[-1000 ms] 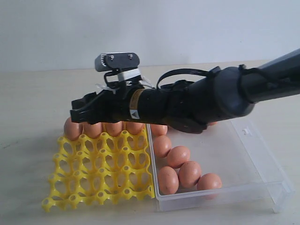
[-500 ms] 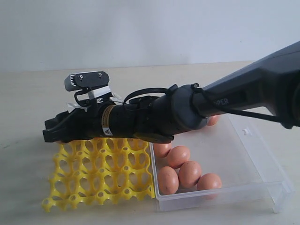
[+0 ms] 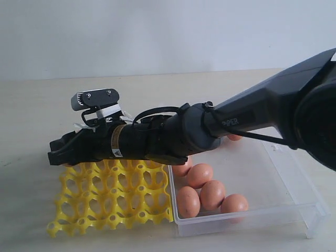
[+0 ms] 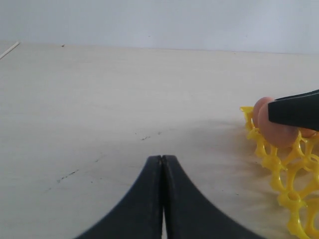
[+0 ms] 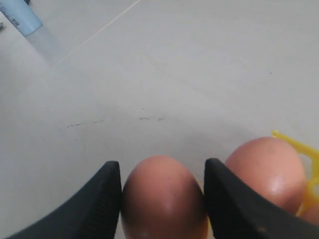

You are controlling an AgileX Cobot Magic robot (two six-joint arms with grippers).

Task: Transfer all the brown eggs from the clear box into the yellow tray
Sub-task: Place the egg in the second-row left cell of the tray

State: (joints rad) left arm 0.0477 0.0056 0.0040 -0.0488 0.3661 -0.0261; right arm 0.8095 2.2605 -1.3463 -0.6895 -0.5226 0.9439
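My right gripper (image 3: 52, 156) reaches across from the right and is shut on a brown egg (image 5: 164, 199), both fingers pressed against its sides. It hangs low over the far left corner of the yellow tray (image 3: 113, 199). Another brown egg (image 5: 264, 169) sits in a tray cup right beside the held one. The arm hides the tray's far row in the exterior view. Several brown eggs (image 3: 200, 175) lie in the clear box (image 3: 247, 223) to the right of the tray. My left gripper (image 4: 162, 158) is shut and empty over bare table, left of the tray (image 4: 279, 169).
The clear box's right half (image 3: 273, 173) holds no eggs. A pale blue tube-like object (image 5: 20, 17) lies far off on the table. Bare tabletop (image 3: 31, 115) stretches left of and behind the tray, up to a plain wall.
My right arm has carried the egg leftward along the tray's far row and sunk lower, now covering the eggs that showed there. In the last half second it barely moved.
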